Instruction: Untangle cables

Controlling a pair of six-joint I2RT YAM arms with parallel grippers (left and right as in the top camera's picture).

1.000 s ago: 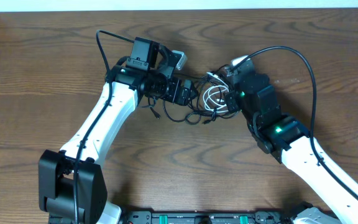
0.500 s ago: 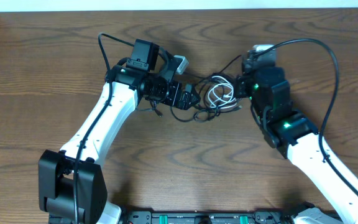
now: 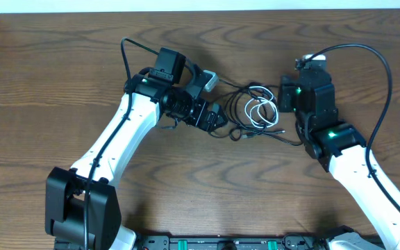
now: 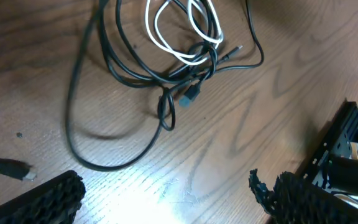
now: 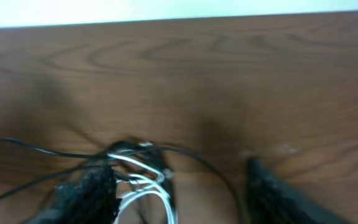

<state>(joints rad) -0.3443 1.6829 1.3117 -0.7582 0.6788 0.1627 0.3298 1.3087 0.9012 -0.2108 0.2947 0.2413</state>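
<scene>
Seeing the cables [image 3: 245, 118] bunched in one loose tangle on the bench [image 3: 47, 76], about midway between the left and right edges and somewhat nearer the far edge than the near one. Sitting right between the two hands. Counting several thin black cords looped over each other, plus a short white cable [image 3: 259, 111] coiled in the right-edge half of the bundle and threaded through the black ones.

Reading left hand [image 4: 165, 186] as wide open: fingers far apart, only bare wood between them, parked on the left-edge side of the tangle, fingers clear of the knot. From left wrist:
- spotting one big black loop [image 4: 104, 167] spilling out of the knot toward the hand
- spotting a dark plug [image 4: 189, 93] lying at the knot's near side
- spotting a second plug [image 4: 14, 169] with a pale tip, lying apart from the knot, close to one finger

Reading right hand [image 5: 176, 174] as open too: fingers spread, no cord pinched. Right wrist view blurred, but showing white coils just beside one finger, flat on the bench. Can't tell whether that finger touches them.
</scene>
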